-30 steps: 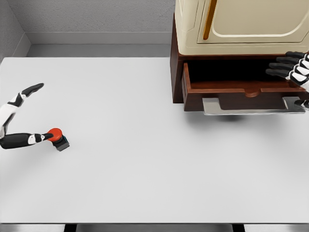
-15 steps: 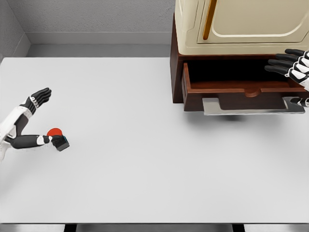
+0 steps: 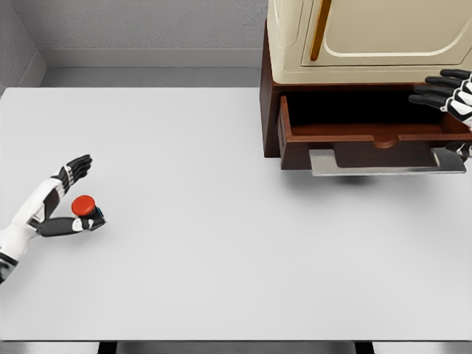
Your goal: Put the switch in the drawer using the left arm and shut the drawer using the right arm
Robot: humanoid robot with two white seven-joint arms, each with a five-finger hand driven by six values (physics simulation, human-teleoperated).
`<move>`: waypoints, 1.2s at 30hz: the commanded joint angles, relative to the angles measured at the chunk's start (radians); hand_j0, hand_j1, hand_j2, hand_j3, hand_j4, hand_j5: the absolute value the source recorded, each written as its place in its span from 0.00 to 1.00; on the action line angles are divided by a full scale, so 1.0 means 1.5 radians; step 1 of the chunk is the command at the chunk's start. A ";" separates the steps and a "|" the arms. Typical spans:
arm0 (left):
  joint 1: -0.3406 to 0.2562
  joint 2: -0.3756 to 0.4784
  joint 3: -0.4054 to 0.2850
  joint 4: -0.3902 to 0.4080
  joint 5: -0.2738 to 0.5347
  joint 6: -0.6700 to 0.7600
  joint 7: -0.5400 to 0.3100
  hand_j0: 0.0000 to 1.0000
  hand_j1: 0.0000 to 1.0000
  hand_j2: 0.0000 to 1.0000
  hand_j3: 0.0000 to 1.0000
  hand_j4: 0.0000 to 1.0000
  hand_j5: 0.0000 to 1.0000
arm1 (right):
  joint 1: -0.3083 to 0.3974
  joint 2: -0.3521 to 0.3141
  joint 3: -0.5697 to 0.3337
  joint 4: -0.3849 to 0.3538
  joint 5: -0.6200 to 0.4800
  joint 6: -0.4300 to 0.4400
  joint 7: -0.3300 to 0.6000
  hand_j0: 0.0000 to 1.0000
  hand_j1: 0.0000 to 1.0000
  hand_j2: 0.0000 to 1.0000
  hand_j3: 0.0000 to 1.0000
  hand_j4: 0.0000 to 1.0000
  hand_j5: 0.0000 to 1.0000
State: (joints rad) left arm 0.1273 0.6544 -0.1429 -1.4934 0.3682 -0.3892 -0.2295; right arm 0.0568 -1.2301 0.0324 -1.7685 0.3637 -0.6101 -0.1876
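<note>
switch point(image 3: 83, 206) with a red button sits near the left edge of the white desk point(image 3: 221, 243), touching the thumb of the left hand point(image 3: 55, 206) — fingers spread wide, not closed around it. drawer point(image 3: 369, 140) stands pulled out at the far right corner under the cream cabinet point(image 3: 369, 37); right hand point(image 3: 451, 92) hovers over its right end, fingers extended, holding nothing

Left hand point(image 3: 63, 203) at lower left, fingers spread, thumb forward, right hand point(image 3: 451, 92) at right edge, fingers extended
</note>
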 commanded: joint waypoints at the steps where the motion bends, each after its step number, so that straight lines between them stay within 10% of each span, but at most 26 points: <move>1: 0.000 0.000 -0.001 0.026 0.004 0.000 0.000 1.00 1.00 1.00 1.00 1.00 1.00 | 0.000 0.007 -0.001 0.000 -0.005 -0.001 -0.002 0.71 0.71 0.71 0.71 0.71 0.71; 8: 0.000 -0.012 -0.010 0.048 -0.006 -0.005 0.000 1.00 1.00 1.00 1.00 1.00 1.00 | 0.002 0.005 -0.010 0.001 -0.003 -0.001 0.003 0.14 0.14 0.14 0.14 0.14 0.14; 12: 0.001 -0.012 -0.010 0.048 -0.007 -0.005 0.000 1.00 1.00 1.00 1.00 1.00 1.00 | 0.005 0.003 -0.010 0.001 -0.003 -0.001 0.003 0.12 0.12 0.12 0.12 0.12 0.12; 18: 0.001 -0.012 -0.010 0.047 -0.007 -0.012 0.000 0.70 0.70 0.70 0.70 0.70 0.70 | 0.038 -0.003 -0.006 0.001 -0.008 -0.001 -0.001 0.14 0.14 0.14 0.14 0.14 0.14; 26: 0.008 -0.013 -0.012 0.037 -0.012 -0.025 0.000 0.64 0.64 0.64 0.64 0.64 0.64 | 0.043 -0.006 -0.007 0.001 -0.008 -0.001 -0.001 0.14 0.14 0.14 0.14 0.14 0.14; 29: 0.009 -0.012 -0.013 0.031 -0.012 -0.040 0.000 0.45 0.45 0.45 0.45 0.45 0.45 | 0.045 -0.007 -0.007 0.001 -0.009 -0.001 -0.001 0.14 0.14 0.14 0.14 0.14 0.14; 36: 0.001 -0.011 -0.011 0.008 -0.011 -0.040 0.000 0.43 0.43 0.43 0.43 0.43 0.43 | 0.050 -0.016 -0.006 0.004 -0.009 -0.001 -0.002 0.14 0.14 0.14 0.14 0.14 0.14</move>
State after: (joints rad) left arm 0.1273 0.6365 -0.1600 -1.4675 0.3459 -0.4483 -0.2303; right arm 0.1319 -1.2487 0.0231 -1.7645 0.3564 -0.6102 -0.1897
